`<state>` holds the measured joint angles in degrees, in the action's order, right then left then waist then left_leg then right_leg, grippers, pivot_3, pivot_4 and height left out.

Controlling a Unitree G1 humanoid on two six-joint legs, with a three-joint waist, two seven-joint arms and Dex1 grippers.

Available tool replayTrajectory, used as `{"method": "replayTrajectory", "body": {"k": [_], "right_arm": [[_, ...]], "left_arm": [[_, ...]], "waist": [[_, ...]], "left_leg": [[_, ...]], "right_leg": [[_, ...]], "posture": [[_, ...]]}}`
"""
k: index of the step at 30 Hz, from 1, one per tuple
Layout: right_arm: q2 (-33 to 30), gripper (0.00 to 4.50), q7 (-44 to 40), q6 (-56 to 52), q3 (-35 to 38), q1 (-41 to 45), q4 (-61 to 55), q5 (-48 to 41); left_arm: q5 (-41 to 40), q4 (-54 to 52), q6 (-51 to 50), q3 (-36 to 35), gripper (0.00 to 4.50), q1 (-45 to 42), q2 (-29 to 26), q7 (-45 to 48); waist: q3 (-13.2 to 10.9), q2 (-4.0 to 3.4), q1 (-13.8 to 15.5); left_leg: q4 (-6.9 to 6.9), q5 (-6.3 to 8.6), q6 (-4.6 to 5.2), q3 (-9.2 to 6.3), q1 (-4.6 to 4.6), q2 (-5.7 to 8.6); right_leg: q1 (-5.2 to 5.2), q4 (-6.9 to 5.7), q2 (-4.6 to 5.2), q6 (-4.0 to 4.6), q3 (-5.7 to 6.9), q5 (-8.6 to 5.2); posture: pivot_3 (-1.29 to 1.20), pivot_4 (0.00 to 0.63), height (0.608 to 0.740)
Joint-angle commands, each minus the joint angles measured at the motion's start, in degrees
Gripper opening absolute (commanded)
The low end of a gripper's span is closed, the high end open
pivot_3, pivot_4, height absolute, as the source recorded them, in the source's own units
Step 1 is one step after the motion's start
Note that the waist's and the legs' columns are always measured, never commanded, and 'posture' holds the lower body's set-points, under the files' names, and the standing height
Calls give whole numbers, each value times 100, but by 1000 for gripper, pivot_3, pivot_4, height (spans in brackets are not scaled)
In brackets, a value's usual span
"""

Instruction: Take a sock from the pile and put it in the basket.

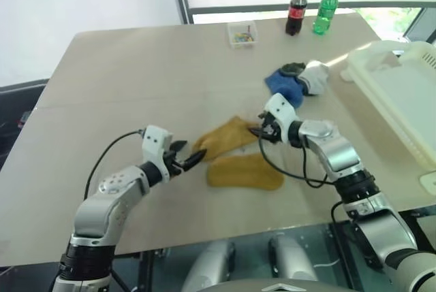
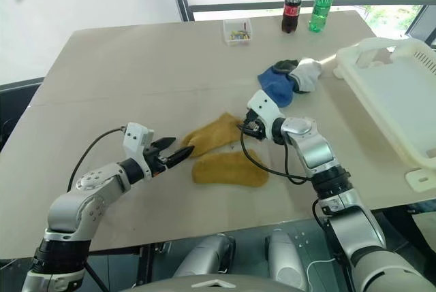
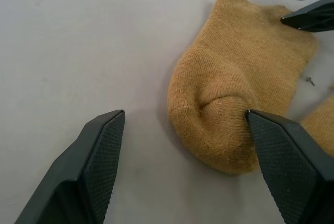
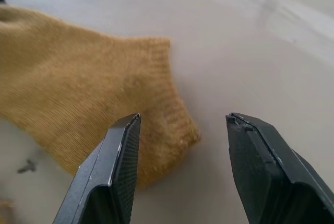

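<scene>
Table (image 1: 122,88): wide tan top carrying everything here.
Basket (image 1: 398,98): cream-white, at the table's right edge, well apart from both yellow socks.
Pile (image 1: 296,79): blue, dark and white-grey socks bunched together, between the basket and the two yellow socks.
Far sock (image 1: 228,135): mustard yellow, lying flat near the table's middle; its long axis runs on a slant, rounded toe toward the left gripper, ribbed cuff toward the right gripper.
Near sock (image 1: 245,171): second mustard one, flat, just beside the first on the robot's side, long axis roughly across the table.
Left gripper (image 1: 192,158): jaws spread wide, holding nothing; in its wrist view one finger tip (image 3: 284,166) sits at the toe's edge, the other over bare table.
Right gripper (image 1: 259,131): jaws parted about halfway and empty; in its wrist view they straddle the cuff corner, with one finger (image 4: 112,177) over the knit.
Handling: my judgement is that the sock is light, soft and limp, will not slip much on the ribbed pads, and will droop and swing once lifted; nothing fragile.
Where to grip: the cuff end looks best, pinching both layers so that it hangs lengthwise; the toe bump is a fair second choice.
Bottles (image 1: 310,11): two at the far edge, beside a small clear box (image 1: 242,34).
</scene>
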<state>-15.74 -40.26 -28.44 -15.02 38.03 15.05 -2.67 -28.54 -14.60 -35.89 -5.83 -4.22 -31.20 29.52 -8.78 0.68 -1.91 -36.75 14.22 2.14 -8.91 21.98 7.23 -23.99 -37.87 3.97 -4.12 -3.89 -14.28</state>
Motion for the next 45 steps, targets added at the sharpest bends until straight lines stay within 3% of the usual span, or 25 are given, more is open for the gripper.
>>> {"method": "replayTrajectory", "body": {"k": [1, 3, 6, 7, 10, 13, 18, 22, 29, 37, 45], "right_arm": [[-24, 2413, -215, 171, -133, 119, 119, 65], [-50, 1772, -251, 283, -178, 105, 234, 130], [-44, 290, -269, 399, -147, 92, 275, 123], [-39, 0, -239, 468, -114, 100, 277, 121], [-68, 0, -201, 406, 122, 88, -41, -43], [-257, 0, -207, -258, 607, -150, -1183, -500], [-736, 0, -220, -1916, 1322, -1115, -3690, -1585], [-893, 0, 114, -2630, 1562, -1722, -4748, -1945], [-793, 0, 794, -3326, 1817, -2228, -5486, -2319], [-806, 0, 1282, -3509, 1696, -3153, -5896, -2451], [-894, 0, 1525, -3565, 1687, -3545, -6215, -2620]], "left_arm": [[173, -119, 2, 45, 3935, 115, 28, -82], [235, -103, -3, 99, 3935, 118, 74, -102], [343, -62, -56, 246, 2665, 102, 137, -106], [356, -43, -54, 267, 2136, 88, 192, -120], [90, -62, 120, 13, 456, -44, 504, -127], [-972, -420, 6, -580, 118, -255, 856, 67], [-1899, -852, -577, -801, 118, -65, 449, 738], [-2233, -824, -758, -832, 118, -95, 243, 957], [-2562, -750, -1348, -605, 118, -132, -303, 1406], [-2214, -588, -1371, -277, 118, -132, -607, 1497], [-1869, -399, -1204, -116, 118, -132, -801, 1792]], "waist": [[1, -1, -12], [2, -1, -13], [3, -3, -9], [5, -4, -8], [5, -3, -6], [5, -5, 2], [5, -2, 94], [4, -4, 102], [4, -3, 122], [4, -3, 134], [4, -3, 124]], "left_leg": [[0, 0, 0, 1, -3, 0], [0, 0, 0, 0, -5, 0], [0, 0, 0, 0, -10, 0], [0, 0, 0, 0, -12, 0], [-1, 0, 0, -1, -13, 0], [-1, 0, 0, -2, -13, 0], [-37, 0, 0, -26, 81, 1], [-34, 1, 1, -20, 81, 1], [-39, -1, -3, -18, 73, 1], [-36, -1, -3, -15, 75, 1], [-36, -1, -3, -14, 73, 1]], "right_leg": [[1, -2, 0, 0, -1, 0], [2, -5, -1, 0, 0, 0], [4, -7, -1, 0, 0, 0], [5, -7, 0, -1, 0, 0], [7, -8, 1, -1, 1, 1], [7, -9, 0, -1, 2, 0], [-55, -9, 2, -1, 24, 0], [-56, -7, 2, 0, 17, 0], [-53, -19, 1, 2, 18, 11], [-54, -12, 2, 2, 16, 11], [-53, -14, 2, 2, 15, 11]], "posture": [[0, 150, 740], [0, 150, 740], [0, 150, 740], [0, 150, 740], [0, 150, 740], [0, 150, 740], [0, 150, 740], [0, 150, 740], [0, 150, 740], [0, 150, 740], [0, 150, 740]]}}
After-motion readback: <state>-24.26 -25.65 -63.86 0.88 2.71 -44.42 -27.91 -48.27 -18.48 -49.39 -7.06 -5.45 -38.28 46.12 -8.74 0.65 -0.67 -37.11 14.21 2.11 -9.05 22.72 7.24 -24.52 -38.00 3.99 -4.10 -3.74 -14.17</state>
